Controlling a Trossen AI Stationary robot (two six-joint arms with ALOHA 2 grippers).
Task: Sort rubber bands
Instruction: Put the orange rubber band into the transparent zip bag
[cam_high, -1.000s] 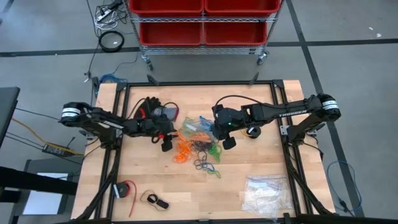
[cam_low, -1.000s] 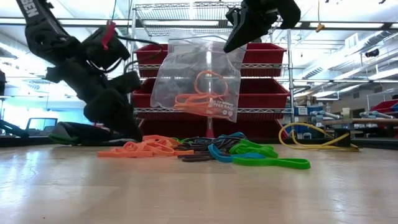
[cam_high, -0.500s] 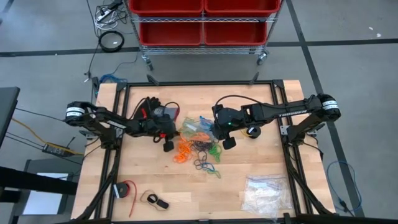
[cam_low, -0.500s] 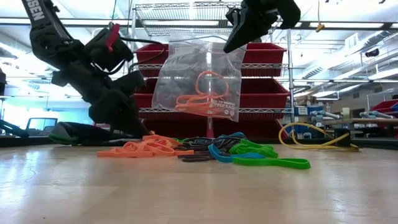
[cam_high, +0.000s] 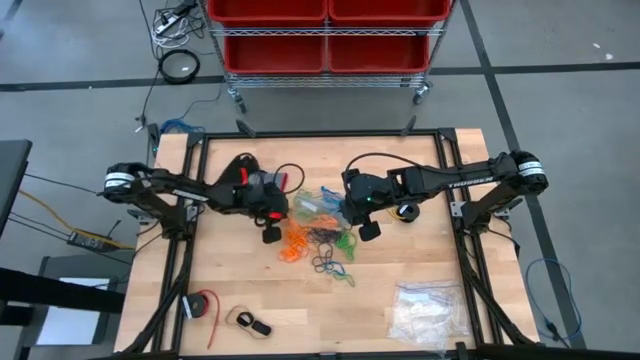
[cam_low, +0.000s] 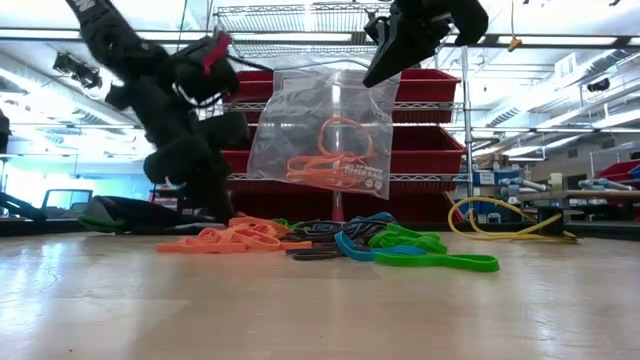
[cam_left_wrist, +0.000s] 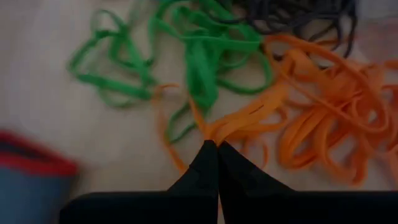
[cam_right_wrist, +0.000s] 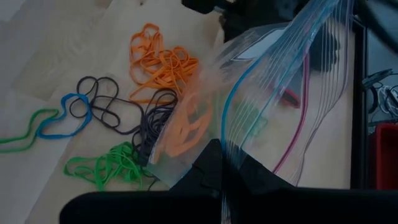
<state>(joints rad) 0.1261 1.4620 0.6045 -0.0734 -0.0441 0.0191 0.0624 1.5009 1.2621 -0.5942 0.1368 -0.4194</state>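
Loose rubber bands lie mid-table: an orange pile (cam_high: 293, 243) (cam_left_wrist: 323, 118), black ones (cam_high: 325, 238), green ones (cam_high: 345, 243) (cam_low: 430, 255) and blue ones (cam_low: 350, 245). My left gripper (cam_high: 282, 220) (cam_left_wrist: 211, 146) is at the orange pile's left side, shut on orange strands. My right gripper (cam_high: 343, 208) (cam_low: 383, 65) hangs above the pile, shut on a clear zip bag (cam_low: 320, 130). The bag has orange bands (cam_low: 325, 160) inside. My left gripper pinches a few orange band strands (cam_left_wrist: 231, 127) between its fingertips, coming slanting down from the table's left. The strands run from the tips to the orange pile, whose rest lies on the table. My right gripper pinches the bag's top edge at one corner, by the zip strip (cam_right_wrist: 231, 127) (cam_low: 378, 75), slanting down from the table's right. The bag hangs below the fingers, clear of the table and above the bands.
A clear bag of whitish pieces (cam_high: 428, 312) lies near right. A red roll (cam_high: 203, 305) and a small looped item (cam_high: 250, 325) lie near left. Dark gloves (cam_high: 240, 170) lie far left. A yellow cable (cam_low: 500, 225) is at the right, and a cart of red bins (cam_high: 325, 35) stands beyond the table.
My left gripper has risen a little from the orange pile's left side, and its arm has lifted and tipped nearer upright. The right gripper and the hanging bag have kept still.
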